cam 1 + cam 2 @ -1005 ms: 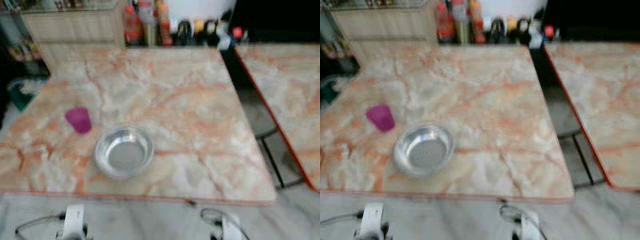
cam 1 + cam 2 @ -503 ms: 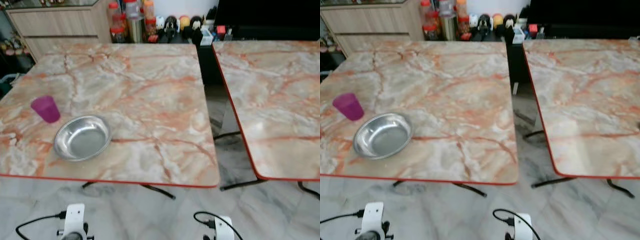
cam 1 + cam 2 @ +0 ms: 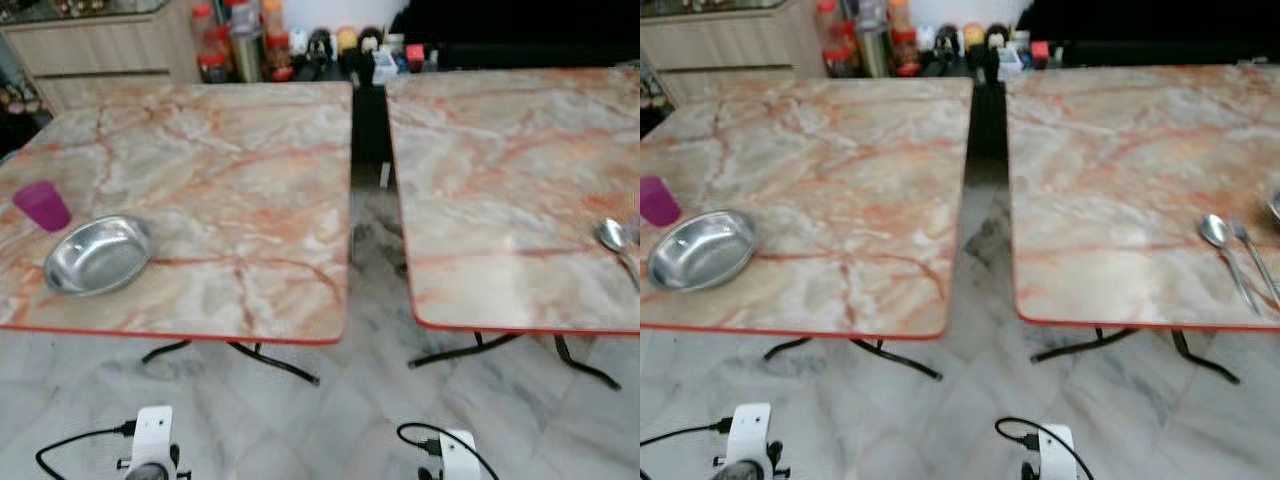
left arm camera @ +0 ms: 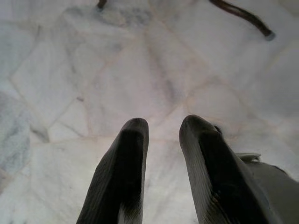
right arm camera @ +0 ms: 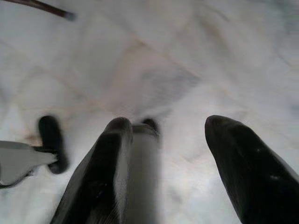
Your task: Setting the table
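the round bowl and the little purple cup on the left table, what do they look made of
The round silver bowl looks like polished metal, likely stainless steel: it mirrors light and shade inside. The small purple cup looks like plastic: solid flat colour, little shine, though blur leaves that uncertain.

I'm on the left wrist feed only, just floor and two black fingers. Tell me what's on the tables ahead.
Observer: On the left table, a steel bowl sits near the middle of the front edge.
Operator: Name anything beside it.
Observer: A purple cup stands just behind the bowl, toward the table's left edge, slightly apart from it.
Operator: Report the right table.
Observer: On the right table, a spoon and a fork lie side by side near its front edge.
Operator: Give me the right gripper.
Observer: The right gripper hangs open over the marble floor, holding nothing.
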{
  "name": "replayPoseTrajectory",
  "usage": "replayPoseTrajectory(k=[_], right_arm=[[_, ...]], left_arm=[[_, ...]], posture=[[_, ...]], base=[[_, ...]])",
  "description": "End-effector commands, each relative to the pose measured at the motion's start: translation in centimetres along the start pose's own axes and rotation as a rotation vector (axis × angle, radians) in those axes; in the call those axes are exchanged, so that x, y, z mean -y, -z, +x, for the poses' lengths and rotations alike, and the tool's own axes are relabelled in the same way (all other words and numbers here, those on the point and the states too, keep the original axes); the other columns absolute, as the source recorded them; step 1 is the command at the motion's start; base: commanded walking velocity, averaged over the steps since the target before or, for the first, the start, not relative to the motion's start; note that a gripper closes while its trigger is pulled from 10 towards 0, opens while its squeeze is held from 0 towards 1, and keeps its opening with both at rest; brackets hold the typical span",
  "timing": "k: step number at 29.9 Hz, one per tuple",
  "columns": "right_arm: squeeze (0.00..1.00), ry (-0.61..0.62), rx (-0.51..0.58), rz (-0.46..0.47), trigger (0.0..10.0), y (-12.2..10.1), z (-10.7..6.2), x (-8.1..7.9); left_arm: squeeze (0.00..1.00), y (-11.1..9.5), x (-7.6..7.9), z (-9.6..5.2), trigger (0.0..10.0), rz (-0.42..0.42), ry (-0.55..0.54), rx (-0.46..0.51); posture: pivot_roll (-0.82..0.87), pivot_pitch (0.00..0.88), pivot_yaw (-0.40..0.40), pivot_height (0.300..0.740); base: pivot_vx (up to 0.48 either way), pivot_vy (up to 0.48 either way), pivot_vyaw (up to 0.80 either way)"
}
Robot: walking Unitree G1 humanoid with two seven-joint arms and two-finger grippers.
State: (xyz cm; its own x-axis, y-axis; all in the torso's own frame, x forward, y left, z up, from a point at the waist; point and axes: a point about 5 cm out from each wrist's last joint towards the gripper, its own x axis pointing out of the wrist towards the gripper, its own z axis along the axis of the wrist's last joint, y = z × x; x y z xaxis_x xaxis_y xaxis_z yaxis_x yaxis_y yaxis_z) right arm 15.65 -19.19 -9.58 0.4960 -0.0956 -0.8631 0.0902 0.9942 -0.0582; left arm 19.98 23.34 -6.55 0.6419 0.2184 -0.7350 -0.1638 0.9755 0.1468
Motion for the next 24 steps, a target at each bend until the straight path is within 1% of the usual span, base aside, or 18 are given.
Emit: replayPoseTrajectory(k=[1,12,24], right_arm=[[0.0,-0.001,0.0,0.015,10.0,0.01,0.0,-0.1],[0.0,-0.009,0.009,0.013,10.0,-0.3,0.06,-0.57],[0.0,-0.007,0.027,0.039,10.0,-0.77,0.11,-0.6]], left_arm=[[0.0,0.64,-0.3,-0.14,10.0,0.011,-0.004,-0.019],[0.0,0.75,-0.18,-0.16,10.0,0.025,0.003,-0.022],[0.0,0.34,-0.21,-0.05,10.0,0.023,0.0,-0.016]], posture=[[-0.03,0.071,0.056,0.74],[-0.03,0.057,0.056,0.74],[-0.04,0.08,0.064,0.74]], base=[[0.0,-0.3,0.0],[0.0,-0.293,0.0],[0.0,-0.423,0.0]])
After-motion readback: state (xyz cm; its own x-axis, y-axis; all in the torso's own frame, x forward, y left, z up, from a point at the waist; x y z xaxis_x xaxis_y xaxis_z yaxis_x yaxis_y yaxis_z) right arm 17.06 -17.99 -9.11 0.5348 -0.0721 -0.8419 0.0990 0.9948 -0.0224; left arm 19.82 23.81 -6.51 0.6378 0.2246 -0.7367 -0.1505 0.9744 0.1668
